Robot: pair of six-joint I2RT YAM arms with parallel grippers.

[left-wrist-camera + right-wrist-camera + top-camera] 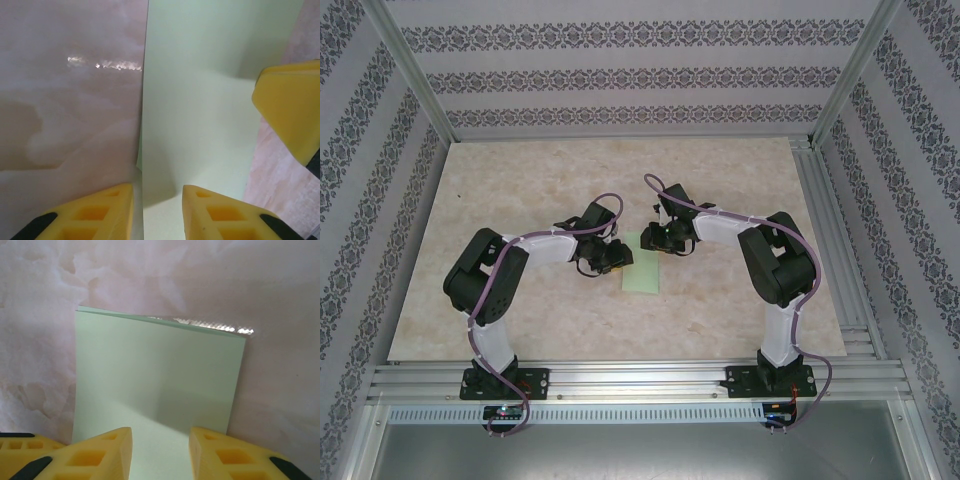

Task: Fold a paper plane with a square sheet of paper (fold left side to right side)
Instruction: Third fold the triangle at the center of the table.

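The square sheet of paper [642,270] is pale green and lies flat on the table, folded into a narrow two-layer rectangle rather than a pointed paper plane. My left gripper [613,257] is low at the paper's left edge. In the left wrist view its jaws [157,187] stand apart, open, with that long edge of the paper [200,115] running below the gap. My right gripper [656,240] is at the paper's far end. Its yellow fingers [160,430] are also apart, open, just above the paper [160,370], holding nothing. One right fingertip [290,110] shows in the left wrist view.
The marbled beige tabletop [620,180] spreads around the paper on all sides. Patterned walls and an aluminium frame [620,375] enclose it. Both grippers are close together over the paper.
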